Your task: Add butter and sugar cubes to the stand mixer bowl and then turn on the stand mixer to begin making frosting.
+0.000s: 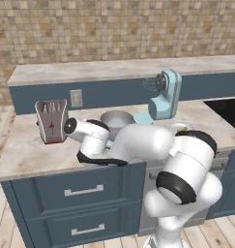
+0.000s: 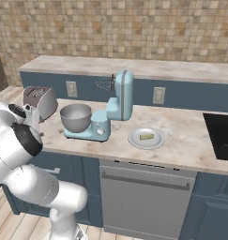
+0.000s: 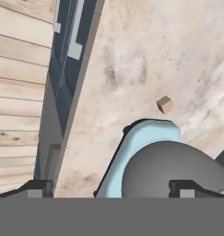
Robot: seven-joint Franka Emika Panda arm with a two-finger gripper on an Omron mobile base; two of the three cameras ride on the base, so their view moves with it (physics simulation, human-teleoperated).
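The light blue stand mixer (image 2: 120, 101) stands on the counter with its head tilted up and the whisk clear of the grey metal stand mixer bowl (image 2: 76, 117) on its base. The butter (image 2: 146, 137) lies on a white plate (image 2: 134, 140) to the mixer's right. In the hand view one tan sugar cube (image 3: 165, 104) lies on the counter just beyond the mixer's base (image 3: 145, 138). My gripper (image 3: 111, 190) hangs open above the bowl (image 3: 178, 170) and the counter's front part, holding nothing. My arm hides part of the bowl (image 1: 116, 117) in the left base view.
A grey toaster with red marks (image 1: 51, 121) stands at the counter's left. A dark cooktop (image 2: 221, 133) is sunk into the counter at the right. Drawer fronts with handles (image 3: 74, 27) lie below the counter edge, above a wooden floor (image 3: 16, 115).
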